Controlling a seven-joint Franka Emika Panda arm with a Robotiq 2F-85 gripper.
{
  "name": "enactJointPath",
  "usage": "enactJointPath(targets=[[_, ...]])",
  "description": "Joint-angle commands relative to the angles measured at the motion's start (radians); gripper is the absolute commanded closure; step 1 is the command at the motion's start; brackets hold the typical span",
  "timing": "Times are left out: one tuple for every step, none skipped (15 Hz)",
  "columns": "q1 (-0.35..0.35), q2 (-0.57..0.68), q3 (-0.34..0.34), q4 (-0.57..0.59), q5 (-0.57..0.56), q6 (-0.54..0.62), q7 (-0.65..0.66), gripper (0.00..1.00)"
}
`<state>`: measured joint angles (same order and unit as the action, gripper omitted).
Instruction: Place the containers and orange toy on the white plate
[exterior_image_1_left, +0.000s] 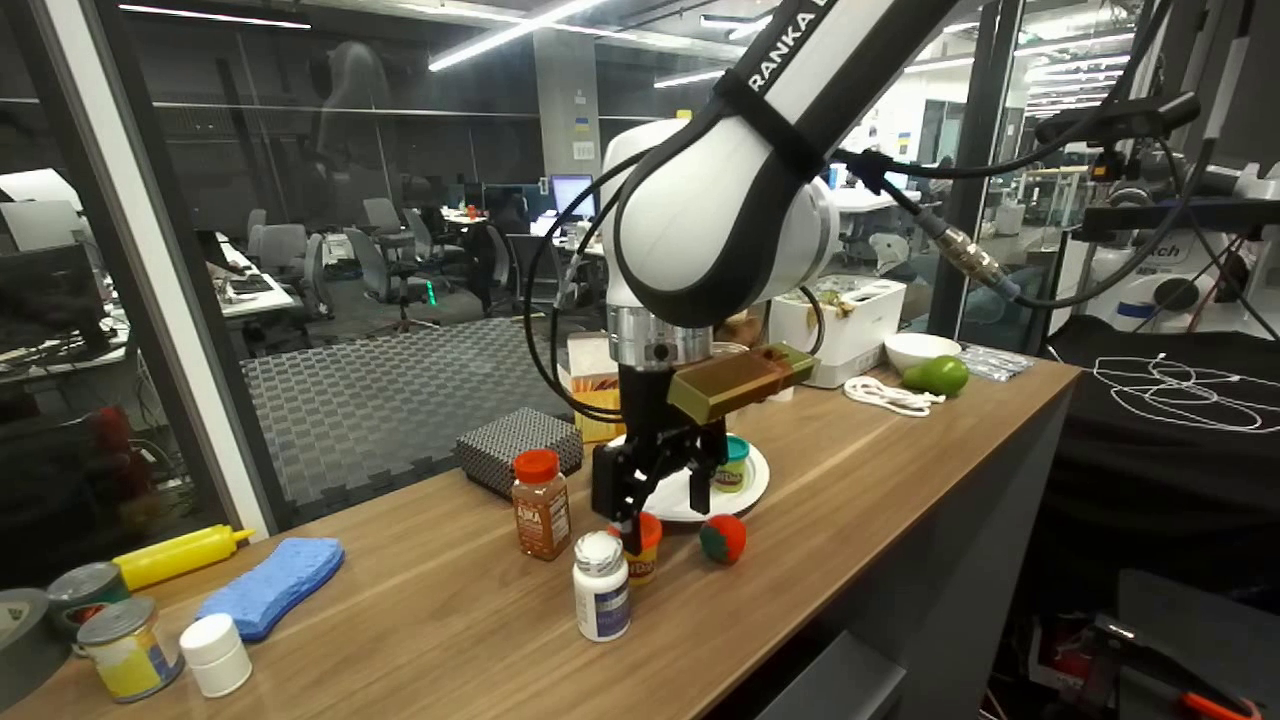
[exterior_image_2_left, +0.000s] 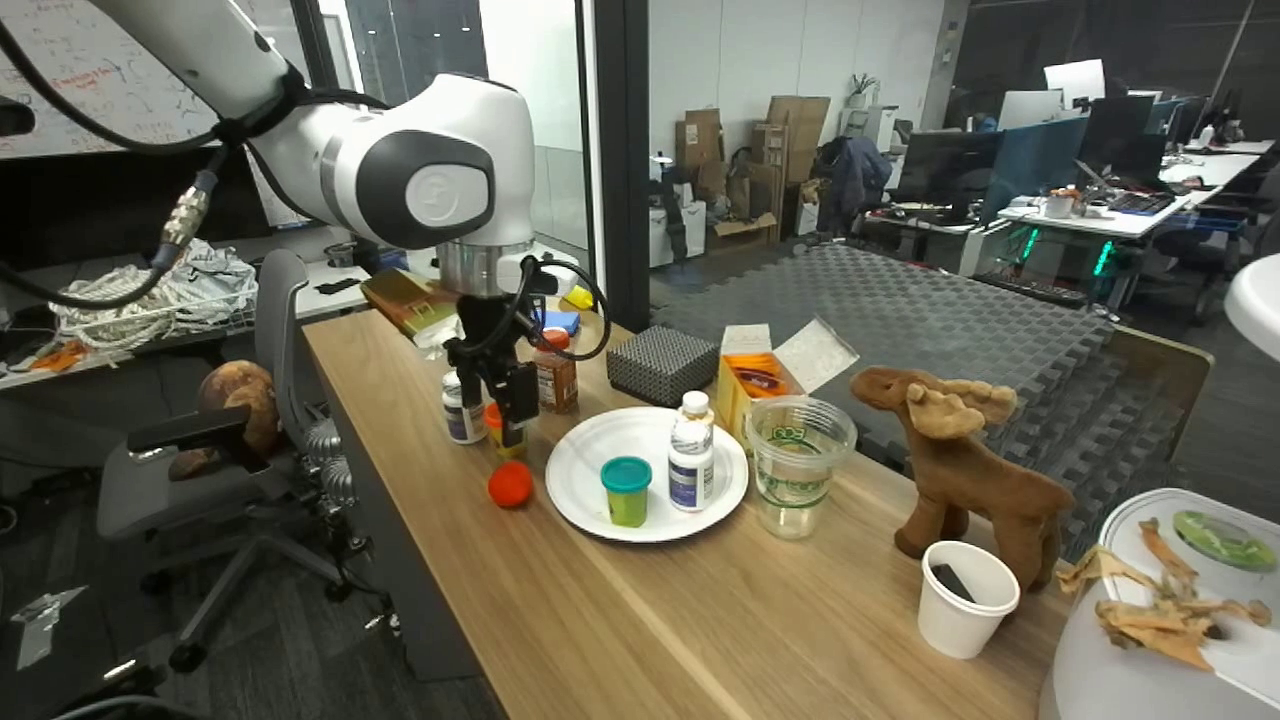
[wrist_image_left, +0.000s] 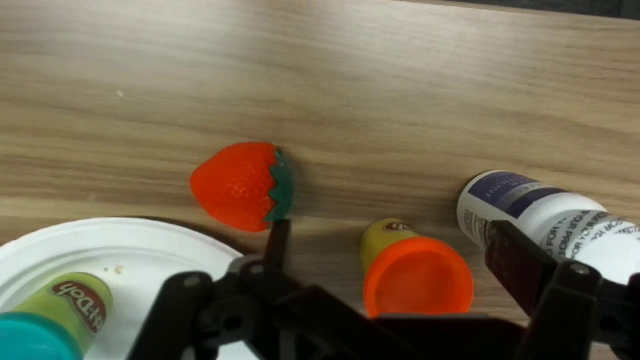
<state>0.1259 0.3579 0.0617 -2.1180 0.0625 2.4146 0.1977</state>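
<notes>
Open jaws of my gripper (wrist_image_left: 390, 227) stand either side of the orange-lidded tub (wrist_image_left: 419, 275), with space on both sides in the wrist view. The orange toy (wrist_image_left: 235, 185), a strawberry with a green top, lies on the table beside the left fingertip. Near the right finger stands a white pill bottle (wrist_image_left: 505, 200), partly covered by it. On the white plate (exterior_image_2_left: 575, 470) are a teal-lidded tub (exterior_image_2_left: 627, 495) and a white bottle (exterior_image_2_left: 690, 480); another white cap shows above that bottle. An amber jar (exterior_image_1_left: 541, 512) with an orange lid stands on the table behind the gripper.
A dark mesh box (exterior_image_2_left: 662, 365), an opened yellow box (exterior_image_2_left: 745, 385) and a clear cup (exterior_image_2_left: 790, 480) stand around the plate. Farther along are a plush moose (exterior_image_2_left: 975, 480) and a paper cup (exterior_image_2_left: 960, 610). A blue sponge (exterior_image_1_left: 275, 585) and small white bottle (exterior_image_1_left: 215, 655) lie at the opposite end.
</notes>
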Motion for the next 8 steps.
enactJointPath(targets=[[-0.002, 0.031, 0.016, 0.035, 0.025, 0.012, -0.009, 0.0], [0.001, 0.039, 0.016, 0.039, 0.021, 0.019, -0.004, 0.0], [0.001, 0.044, 0.016, 0.043, 0.019, 0.023, -0.003, 0.0], [0.005, 0.05, 0.014, 0.049, 0.014, 0.031, 0.003, 0.0], [0.006, 0.054, 0.015, 0.052, 0.014, 0.035, 0.004, 0.0], [0.009, 0.059, 0.012, 0.057, 0.008, 0.043, 0.007, 0.0], [0.013, 0.061, 0.01, 0.06, 0.002, 0.052, 0.013, 0.0], [0.015, 0.066, 0.01, 0.064, 0.001, 0.061, 0.014, 0.0]])
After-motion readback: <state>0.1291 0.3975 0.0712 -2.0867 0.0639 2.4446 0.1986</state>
